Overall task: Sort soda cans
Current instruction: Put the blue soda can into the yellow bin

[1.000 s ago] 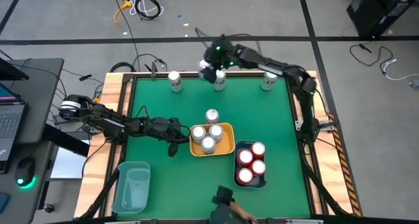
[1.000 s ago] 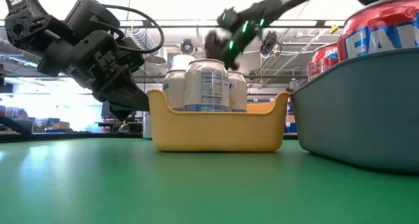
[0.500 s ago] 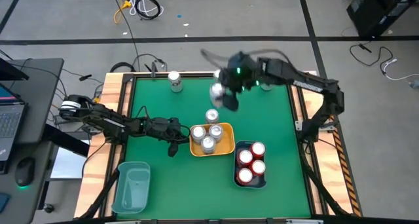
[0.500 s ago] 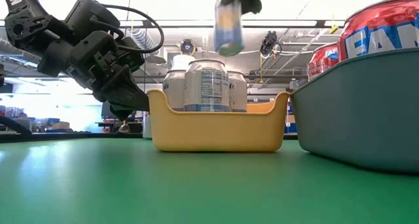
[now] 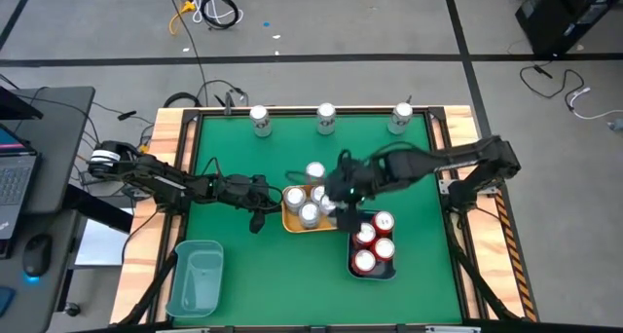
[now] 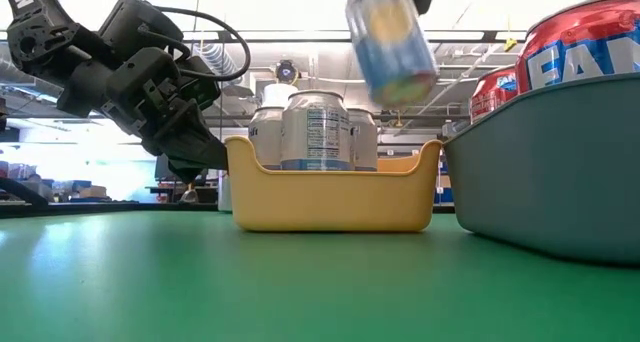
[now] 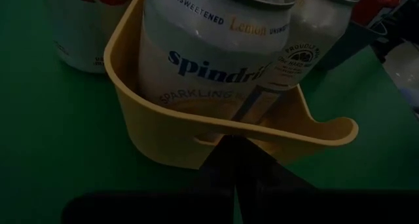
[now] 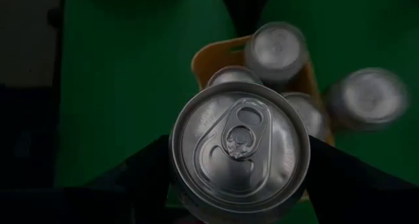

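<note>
Two bins sit mid-surface: yellow bin [image 5: 336, 216] with Spindrift Lemon silver cans [image 7: 216, 50], grey bin [image 5: 352, 267] of red cans [image 5: 374, 243] beside it. Right gripper [image 5: 338, 199] clamps a silver can [image 8: 239, 150] above the yellow bin. Left gripper [image 5: 261, 199], closed, touches its rim.

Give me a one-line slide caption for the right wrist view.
Right gripper holds a silver-topped soda can above the yellow bin of silver cans.
</note>
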You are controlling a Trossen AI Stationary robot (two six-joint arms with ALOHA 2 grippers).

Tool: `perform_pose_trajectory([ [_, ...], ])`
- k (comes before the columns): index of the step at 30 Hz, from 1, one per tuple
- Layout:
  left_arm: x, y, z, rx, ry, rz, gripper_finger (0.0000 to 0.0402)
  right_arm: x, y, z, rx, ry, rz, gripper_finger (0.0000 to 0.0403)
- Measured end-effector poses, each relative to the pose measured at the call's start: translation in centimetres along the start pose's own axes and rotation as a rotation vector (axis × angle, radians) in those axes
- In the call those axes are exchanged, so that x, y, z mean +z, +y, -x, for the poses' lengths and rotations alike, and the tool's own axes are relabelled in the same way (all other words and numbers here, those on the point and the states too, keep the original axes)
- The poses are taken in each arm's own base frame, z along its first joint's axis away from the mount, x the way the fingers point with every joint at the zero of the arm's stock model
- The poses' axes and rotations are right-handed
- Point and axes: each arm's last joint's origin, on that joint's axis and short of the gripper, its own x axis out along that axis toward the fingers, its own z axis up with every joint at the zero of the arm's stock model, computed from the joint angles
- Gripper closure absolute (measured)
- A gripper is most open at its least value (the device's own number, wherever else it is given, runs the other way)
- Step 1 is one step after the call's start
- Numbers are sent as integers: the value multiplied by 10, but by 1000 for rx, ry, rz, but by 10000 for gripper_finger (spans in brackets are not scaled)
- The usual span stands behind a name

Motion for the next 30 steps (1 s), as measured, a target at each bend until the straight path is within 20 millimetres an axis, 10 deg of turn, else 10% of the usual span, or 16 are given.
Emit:
perform_pose_trajectory([
  [13, 0, 0, 0, 0, 1, 16, 396, -41, -2, -71, -136, -98, -24, 121],
  [30, 0, 0, 0, -5, 3, 24, 396, -76, -13, -100, -170, -66, -9, 74],
])
